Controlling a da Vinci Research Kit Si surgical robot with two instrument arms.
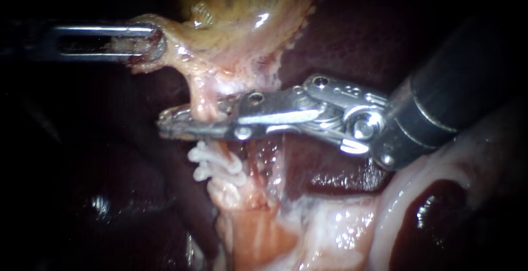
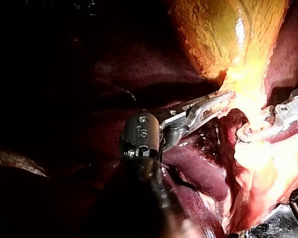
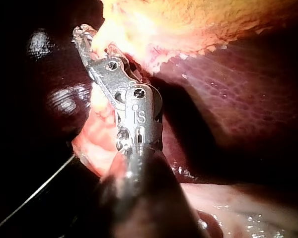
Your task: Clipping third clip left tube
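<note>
Right instrument (image 1: 168, 123), closest to the lens, lay across the left tube (image 1: 204, 101), jaws clamped on it from both sides, just above two white clips (image 1: 217, 167) seated lower on the same tube. Left instrument (image 1: 154, 44) gripped the gallbladder (image 1: 242, 12) by its lower edge, holding the tube taut. Assessment: the clip-closing step was in hand. The next move would call for confirming full closure, then releasing the jaws and backing off without dragging the tube.
</note>
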